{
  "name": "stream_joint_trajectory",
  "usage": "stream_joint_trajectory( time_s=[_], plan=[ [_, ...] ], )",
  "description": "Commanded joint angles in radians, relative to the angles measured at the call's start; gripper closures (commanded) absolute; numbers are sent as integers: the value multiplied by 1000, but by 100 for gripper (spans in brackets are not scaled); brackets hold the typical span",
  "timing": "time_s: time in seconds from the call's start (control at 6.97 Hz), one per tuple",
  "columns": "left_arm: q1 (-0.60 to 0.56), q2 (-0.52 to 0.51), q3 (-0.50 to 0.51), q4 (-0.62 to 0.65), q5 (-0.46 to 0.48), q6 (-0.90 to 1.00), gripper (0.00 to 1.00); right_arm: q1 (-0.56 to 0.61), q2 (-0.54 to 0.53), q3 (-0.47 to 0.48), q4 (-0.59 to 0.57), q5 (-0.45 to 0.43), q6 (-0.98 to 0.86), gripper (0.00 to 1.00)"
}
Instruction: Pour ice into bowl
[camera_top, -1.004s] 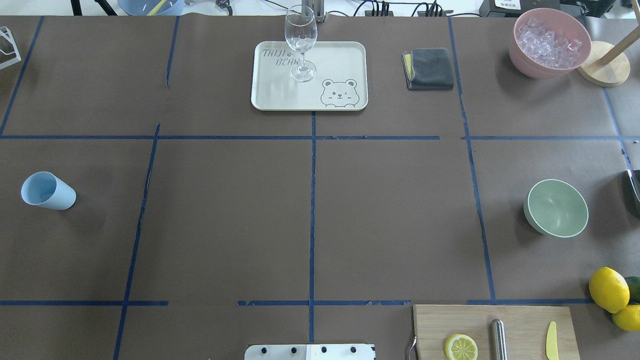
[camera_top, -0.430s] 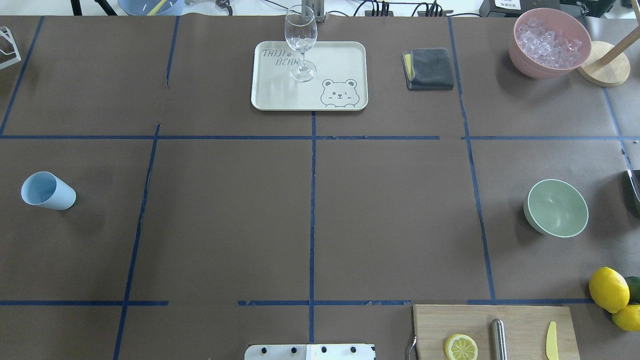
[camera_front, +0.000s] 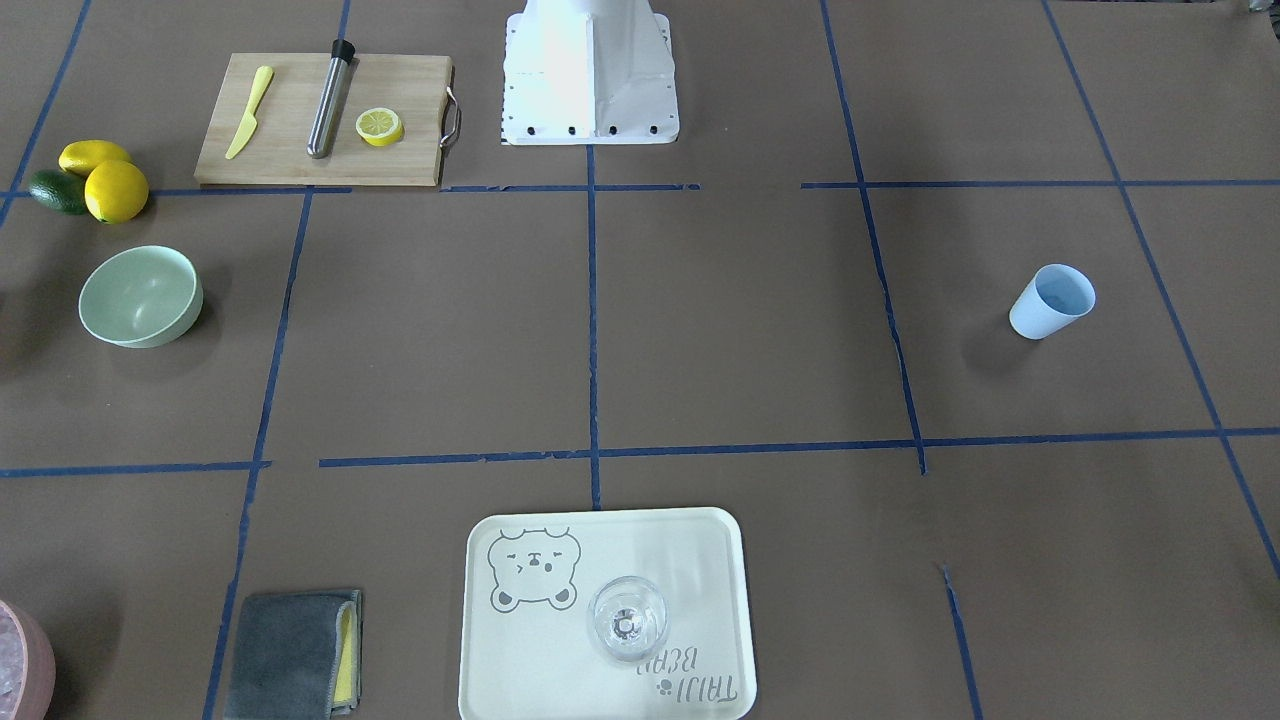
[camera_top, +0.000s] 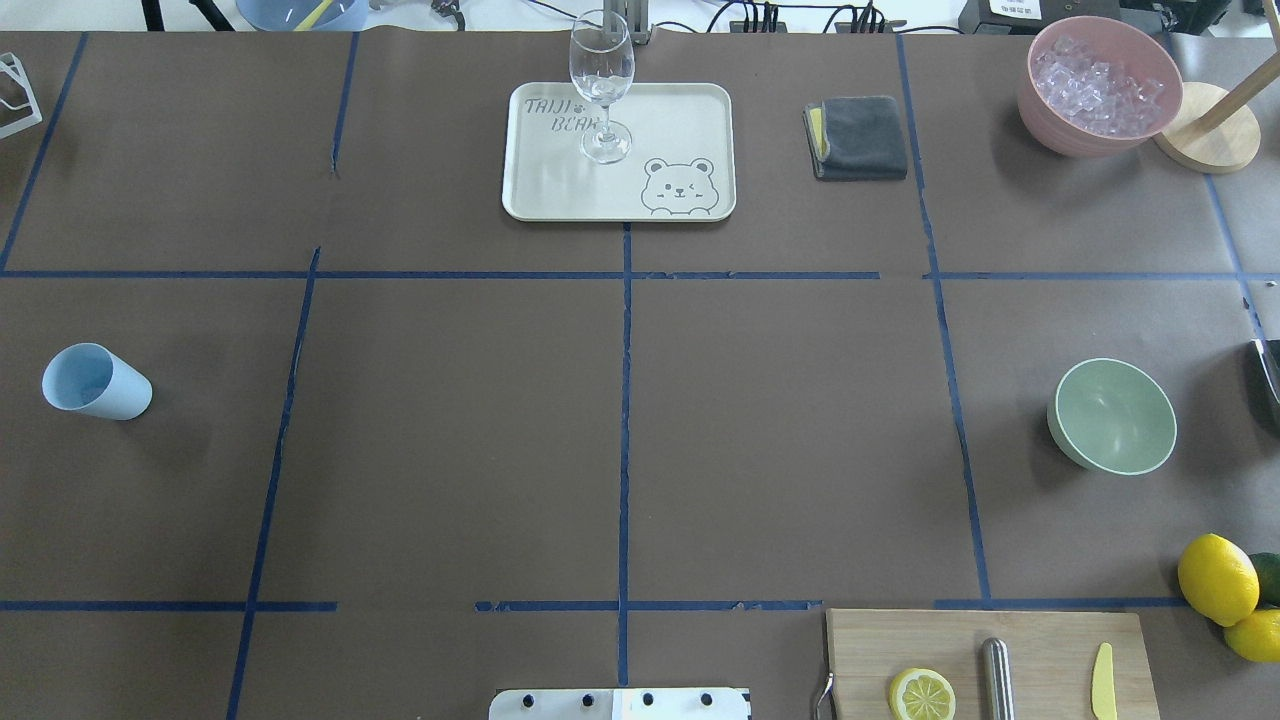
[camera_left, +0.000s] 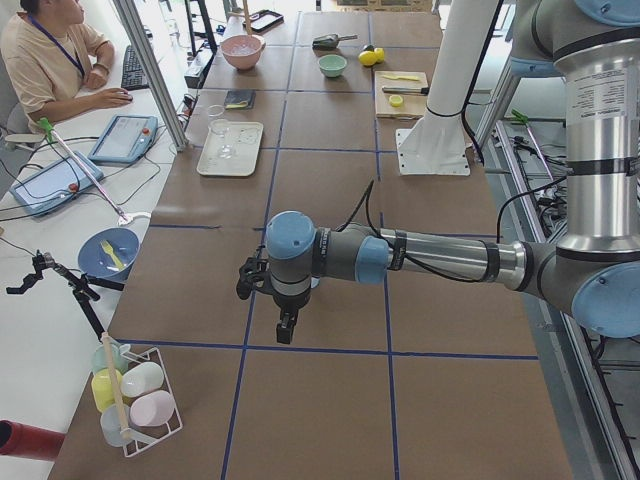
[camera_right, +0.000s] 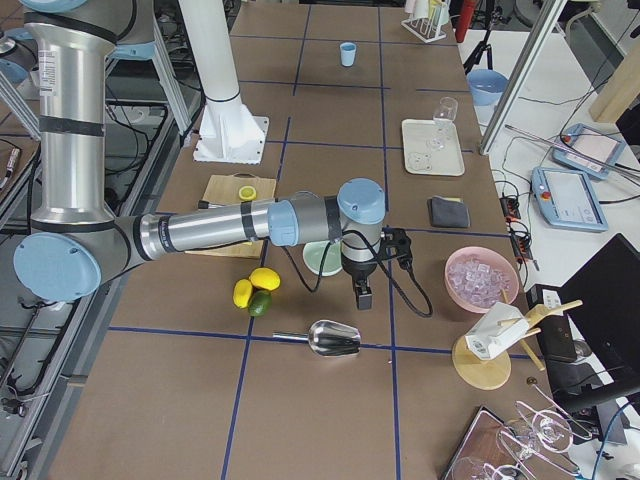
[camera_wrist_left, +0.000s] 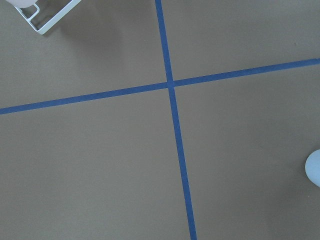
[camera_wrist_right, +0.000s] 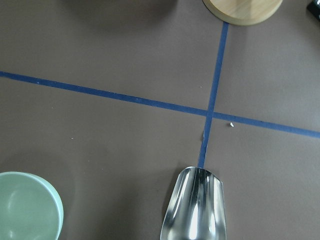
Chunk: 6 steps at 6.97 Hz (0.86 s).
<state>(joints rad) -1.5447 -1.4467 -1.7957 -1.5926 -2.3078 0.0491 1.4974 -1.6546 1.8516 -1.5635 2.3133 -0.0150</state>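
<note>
The pale mint-green bowl (camera_top: 1112, 416) (camera_front: 140, 296) stands empty at the table's right side and shows at the lower left of the right wrist view (camera_wrist_right: 27, 207). The task's ice is in view. A light blue cup (camera_top: 95, 382) (camera_front: 1052, 300) stands far off on the left, with no cubes showing inside. My right gripper (camera_right: 361, 298) hangs just beyond the bowl (camera_right: 322, 258), over a metal scoop (camera_wrist_right: 194, 205). My left gripper (camera_left: 285, 332) hovers over bare table on the left. Both show only in side views, so I cannot tell whether they are open or shut.
A pink bowl (camera_top: 1100, 85) of ice cubes sits at the far right beside a wooden stand (camera_top: 1207, 140). A tray (camera_top: 680, 120) carries a wine glass (camera_top: 602, 85). There are also a grey cloth (camera_top: 858, 137), a cutting board (camera_top: 1050, 640) and lemons (camera_top: 1218, 578). A person (camera_left: 50, 60) sits beyond the table.
</note>
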Motion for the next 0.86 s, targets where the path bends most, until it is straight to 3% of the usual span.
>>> stream_joint_trajectory(
  time_s=[0.0,0.29,0.57,0.72],
  plan=[
    [0,0,-1,-1,-1,0,0,-83,-43,1,89,41,36,0],
    [0,0,-2,-1,-1,0,0,-213,-92,0,239,43,209,1],
    [0,0,-2,-3,-1,0,0,-351,-149,-38,520,-12,488,4],
    [0,2,-2,-3,-1,0,0,-406,-152,-107,674,-32,585,7]
  ],
)
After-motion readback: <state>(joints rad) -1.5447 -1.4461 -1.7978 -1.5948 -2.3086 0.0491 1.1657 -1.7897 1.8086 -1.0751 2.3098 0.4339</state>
